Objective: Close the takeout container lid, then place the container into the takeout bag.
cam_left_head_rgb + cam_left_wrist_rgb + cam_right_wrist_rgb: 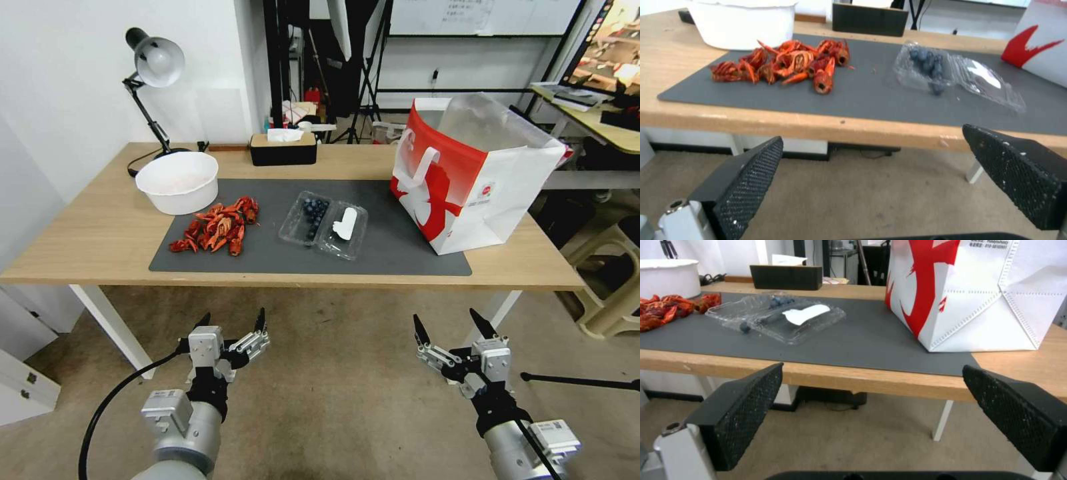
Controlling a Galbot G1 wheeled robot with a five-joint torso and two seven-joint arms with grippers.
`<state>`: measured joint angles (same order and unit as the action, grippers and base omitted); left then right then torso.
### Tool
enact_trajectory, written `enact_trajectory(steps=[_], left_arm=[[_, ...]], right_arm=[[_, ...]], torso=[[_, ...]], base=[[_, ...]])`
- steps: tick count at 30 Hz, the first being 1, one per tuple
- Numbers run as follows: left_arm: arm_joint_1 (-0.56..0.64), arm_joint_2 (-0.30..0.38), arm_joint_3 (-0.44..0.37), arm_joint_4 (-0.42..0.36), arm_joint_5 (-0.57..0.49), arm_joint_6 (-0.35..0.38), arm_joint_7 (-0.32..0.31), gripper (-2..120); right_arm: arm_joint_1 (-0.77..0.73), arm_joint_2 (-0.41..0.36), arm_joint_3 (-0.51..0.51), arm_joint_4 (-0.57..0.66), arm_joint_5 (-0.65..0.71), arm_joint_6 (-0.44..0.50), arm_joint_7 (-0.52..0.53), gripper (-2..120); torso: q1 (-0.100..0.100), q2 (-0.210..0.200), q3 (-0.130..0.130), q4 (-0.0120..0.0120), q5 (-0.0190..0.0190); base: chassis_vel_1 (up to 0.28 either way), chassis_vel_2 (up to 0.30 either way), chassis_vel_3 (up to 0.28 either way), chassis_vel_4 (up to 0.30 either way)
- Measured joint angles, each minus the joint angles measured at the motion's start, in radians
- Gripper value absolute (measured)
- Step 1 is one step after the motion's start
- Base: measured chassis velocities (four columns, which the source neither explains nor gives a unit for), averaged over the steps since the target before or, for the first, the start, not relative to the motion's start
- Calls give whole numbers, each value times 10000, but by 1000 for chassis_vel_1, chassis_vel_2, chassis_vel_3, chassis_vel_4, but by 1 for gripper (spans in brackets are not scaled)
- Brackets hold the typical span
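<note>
two grippers hang below the table edge, over the floor, well short of anything: the left gripper (230,322) and the right gripper (455,323) each have their fingers spread wide and hold nothing, which reads as a ready pose before any reach. the container (323,224) lies splayed flat on the grey mat (400,253), so nothing of the task is done yet; the berry half sits toward the robot's left and the lid (345,229), with its white sticker, toward the right, hinge between them. lying that way, the lid likely has to fold leftward over the berries. the bag (477,177) stands upright just right of the container with its mouth gaping, handy for a drop from above. a heap of crayfish (217,227) and a white bowl (177,181) sit on the left of the mat, apart from the container. the table (100,233) is pale wood, with a lamp (155,67) and a tissue box (283,148) at the back; beyond are stands and a desk.
</note>
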<state>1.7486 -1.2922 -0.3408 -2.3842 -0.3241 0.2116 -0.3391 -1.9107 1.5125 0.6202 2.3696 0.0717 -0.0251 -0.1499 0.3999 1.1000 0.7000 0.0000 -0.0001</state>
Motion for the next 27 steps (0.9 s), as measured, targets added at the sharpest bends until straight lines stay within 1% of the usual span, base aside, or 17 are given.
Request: enact_trajectory(steps=[2, 3, 5, 6, 8, 10, 11, 12, 16, 17, 18, 20, 21, 23, 25, 26, 27], left_arm=[[-442, 245, -56, 103, -434, 26, -43, 100], [-442, 245, -56, 103, -434, 26, -43, 100], [-1110, 621, -91, 284, -1092, 123, -91, 100], [-1110, 621, -91, 284, -1092, 123, -91, 100], [-1809, 1066, -101, 608, -1646, 142, -232, 100], [-1947, 1177, -115, 692, -1719, 137, -252, 100], [-2216, 1418, -156, 872, -1836, 129, -278, 100], [-2453, 1605, -170, 999, -1948, 129, -300, 100], [-3380, 2167, -107, 1472, -2382, 261, -354, 100], [-3380, 2167, -107, 1472, -2382, 261, -354, 100], [-3725, 2332, -30, 1652, -2587, 379, -386, 100], [-4369, 2637, 230, 2005, -2966, 666, -413, 100], [-4369, 2637, 230, 2005, -2966, 666, -413, 100], [-5175, 2932, 615, 2451, -3308, 966, -481, 100], [-6176, 3186, 1142, 2849, -3772, 1473, -691, 100], [-6176, 3186, 1142, 2849, -3772, 1473, -691, 100], [-6978, 3323, 1599, 3136, -4159, 1638, -857, 100]], right_arm=[[-30, 12, -5, 0, -21, 27, 0, 100], [-30, 12, -5, 0, -21, 27, 0, 100], [-66, 41, -35, 6, -81, 68, -3, 100], [-66, 41, -35, 6, -81, 68, -3, 100], [-49, 42, -110, 30, -144, 59, -10, 100], [-5, 5, -148, 23, -144, 39, -12, 100], [77, -82, -214, -17, -144, -7, -13, 100], [118, -164, -269, -53, -144, -39, -13, 100], [157, -384, -339, -161, -104, -59, -20, 100], [157, -384, -339, -161, -104, -59, -20, 100], [163, -435, -342, -189, -67, -58, -28, 100], [117, -444, -308, -198, -1, -25, -46, 100], [117, -444, -308, -198, -1, -25, -46, 100], [87, -405, -251, -198, 30, 24, -49, 100], [69, -350, -206, -197, 30, 56, -49, 100], [69, -350, -206, -197, 30, 56, -49, 100], [59, -308, -198, -197, 13, 72, -50, 100]], torso=[[1, 0, 0, 2, 0], [1, 0, 0, 2, 0], [2, 0, 0, -1, 0], [2, 0, 0, -1, 0], [3, 0, 0, -4, -1], [3, 0, 0, -4, -1], [3, 0, 1, 3, -1], [3, 0, 1, 4, 3], [4, -1, 1, -2, 1], [4, -1, 1, -2, 1], [3, 0, 1, 3, 0], [3, 0, 0, 1, 0], [3, 0, 0, 1, 0], [3, 0, 1, 0, 0], [3, 0, 1, 1, -2], [3, 0, 1, 1, -2], [3, 0, 1, -1, 3]], base=[[0, 0, 0, 0], [0, 0, 0, 0], [0, 0, 0, 0], [0, 0, 0, 0], [0, 0, 0, 0], [0, 0, 0, 0], [0, 0, 0, 0], [0, 0, 0, 0], [0, 0, 0, 0], [0, 0, 0, 0], [0, 0, 0, 0], [0, 0, 0, 0], [0, 0, 0, 0], [0, 0, 0, 0], [0, 0, 0, 0], [0, 0, 0, 0], [0, 0, 0, 0]])
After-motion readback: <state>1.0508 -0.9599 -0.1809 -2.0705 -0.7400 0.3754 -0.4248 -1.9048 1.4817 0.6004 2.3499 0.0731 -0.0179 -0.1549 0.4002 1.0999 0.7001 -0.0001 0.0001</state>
